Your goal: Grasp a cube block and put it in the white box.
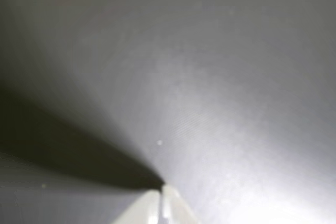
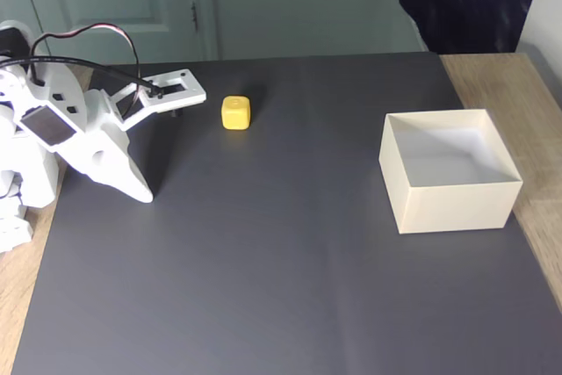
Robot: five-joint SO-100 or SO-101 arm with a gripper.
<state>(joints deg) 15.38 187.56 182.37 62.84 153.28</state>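
Observation:
In the fixed view the small yellow cube block (image 2: 235, 112) sits on the dark mat near its far edge, left of centre. The white box (image 2: 457, 205) stands open-topped at the right side of the mat, with nothing inside. My white gripper (image 2: 142, 194) points down at the mat on the left, well in front of and to the left of the cube. In the wrist view its two pale fingers meet at the gripper (image 1: 162, 196) tip, shut with nothing between them, right at the mat surface, with a dark shadow stretching left.
The dark grey mat (image 2: 290, 261) covers most of the table. Bare wood (image 2: 536, 103) shows along the right side and at the lower left corner. The arm's white base and cables (image 2: 35, 129) fill the left edge. A door and a dark cloth are behind the table.

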